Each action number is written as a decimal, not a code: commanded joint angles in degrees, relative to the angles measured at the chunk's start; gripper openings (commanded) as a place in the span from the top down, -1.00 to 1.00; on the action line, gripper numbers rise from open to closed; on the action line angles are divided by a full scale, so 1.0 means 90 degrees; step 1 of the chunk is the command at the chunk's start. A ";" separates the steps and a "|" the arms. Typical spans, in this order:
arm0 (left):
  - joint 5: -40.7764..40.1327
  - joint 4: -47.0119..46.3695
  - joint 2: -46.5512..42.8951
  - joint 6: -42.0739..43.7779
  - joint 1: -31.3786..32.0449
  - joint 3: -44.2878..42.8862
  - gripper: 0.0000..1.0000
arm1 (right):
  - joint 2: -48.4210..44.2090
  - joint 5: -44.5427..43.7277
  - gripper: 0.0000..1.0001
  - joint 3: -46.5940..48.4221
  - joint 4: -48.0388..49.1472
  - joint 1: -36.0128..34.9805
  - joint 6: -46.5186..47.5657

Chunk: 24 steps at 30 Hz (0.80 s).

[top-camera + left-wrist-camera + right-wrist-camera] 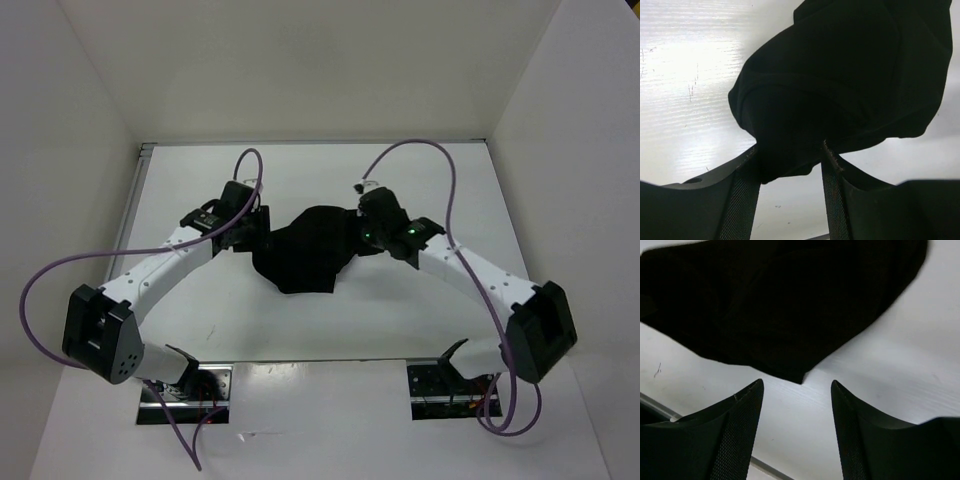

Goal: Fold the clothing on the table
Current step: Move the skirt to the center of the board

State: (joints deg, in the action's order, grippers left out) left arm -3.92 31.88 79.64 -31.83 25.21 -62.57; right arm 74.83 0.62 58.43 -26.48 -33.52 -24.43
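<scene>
Left gripper: I see its fingers apart, a bunched edge of the plain black soft fabric garment lying between them.
Right gripper: fingers spread, the flat white rectangular tabletop showing between them, cloth corner just beyond the tips.
Garment: crumpled mid-table, between both grippers.

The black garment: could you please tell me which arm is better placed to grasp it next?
Left. A corner of the garment lies between the open fingers of the left gripper, so it probably need only close. The right gripper is open over bare table, with the garment's edge just beyond its fingertips.
</scene>
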 commanded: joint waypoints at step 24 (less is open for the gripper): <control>0.0485 -0.0651 0.0048 -0.0028 -0.0038 0.0487 -0.12 | 0.2557 -0.0703 1.00 0.1094 0.0922 -0.0963 -0.0401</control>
State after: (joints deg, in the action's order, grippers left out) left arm -0.62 28.21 80.27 -31.88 25.21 -58.13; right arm 101.75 -1.52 64.07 -19.20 -41.65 -28.60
